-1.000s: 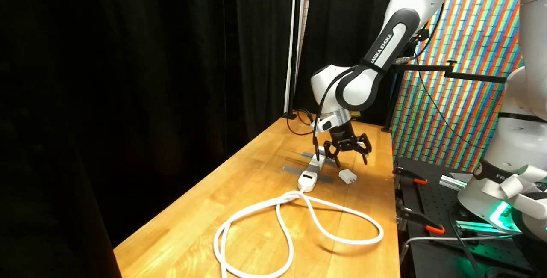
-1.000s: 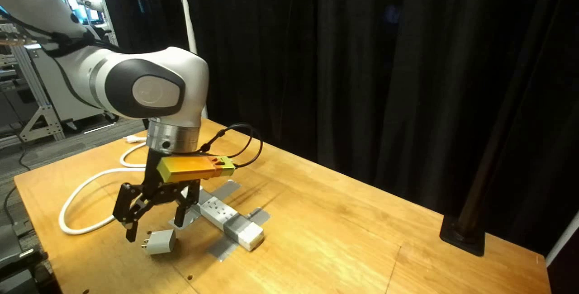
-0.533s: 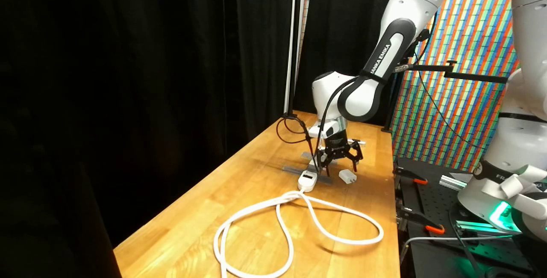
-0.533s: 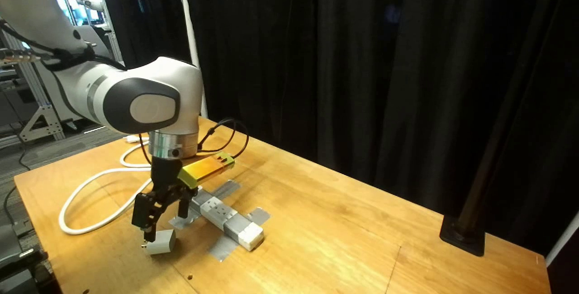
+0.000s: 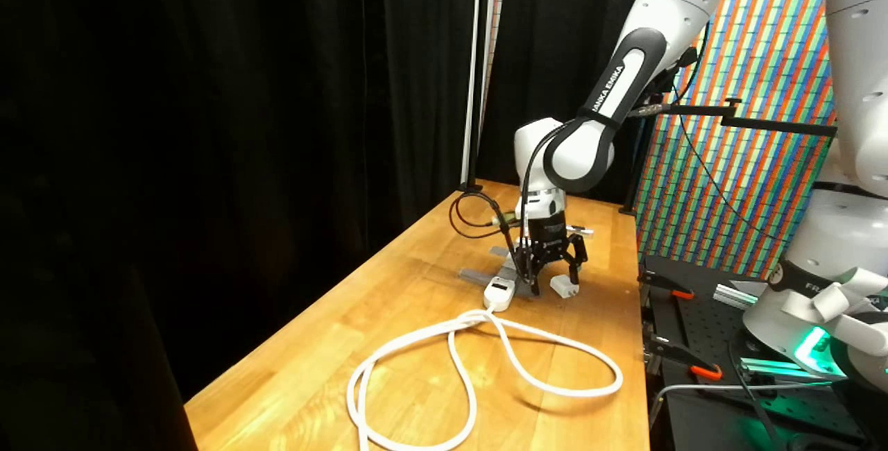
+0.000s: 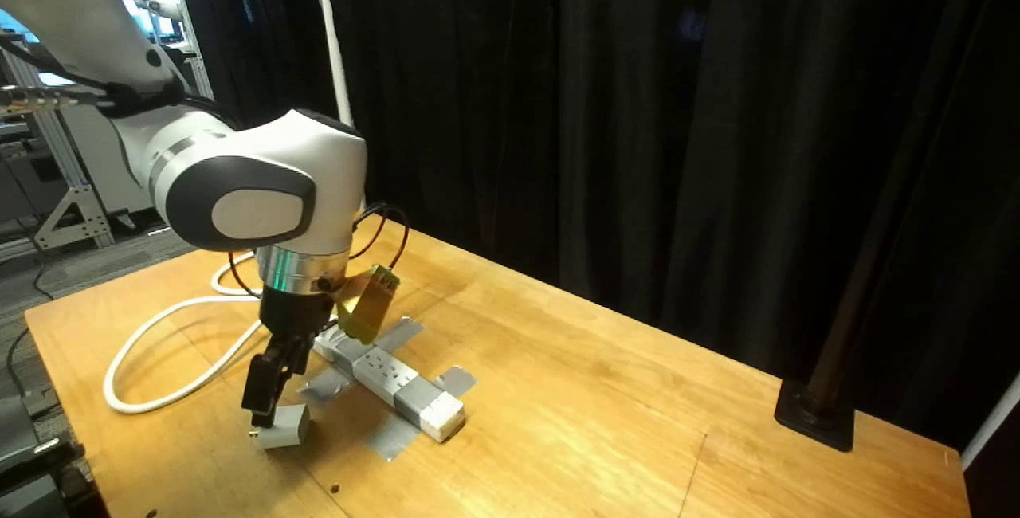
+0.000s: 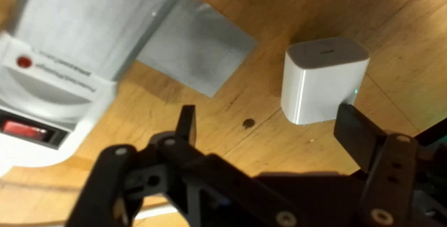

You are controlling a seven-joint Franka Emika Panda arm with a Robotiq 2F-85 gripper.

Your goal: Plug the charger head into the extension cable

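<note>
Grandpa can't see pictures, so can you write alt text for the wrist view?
A white charger head rests on a wooden table, its corner overlapped by one finger of an open black pincer below. At left, silver tape crosses the extension cable's white block.

And on the table point(image 5: 388, 298), in an exterior view, the charger head point(image 5: 561, 288) sits just right of the socket block point(image 5: 496, 300), the extension cable point(image 5: 581, 393) looping in front of both! Wrist view: tape point(image 7: 199, 42) lies between socket block and charger head, gripper point(image 7: 268, 125) close by.
</note>
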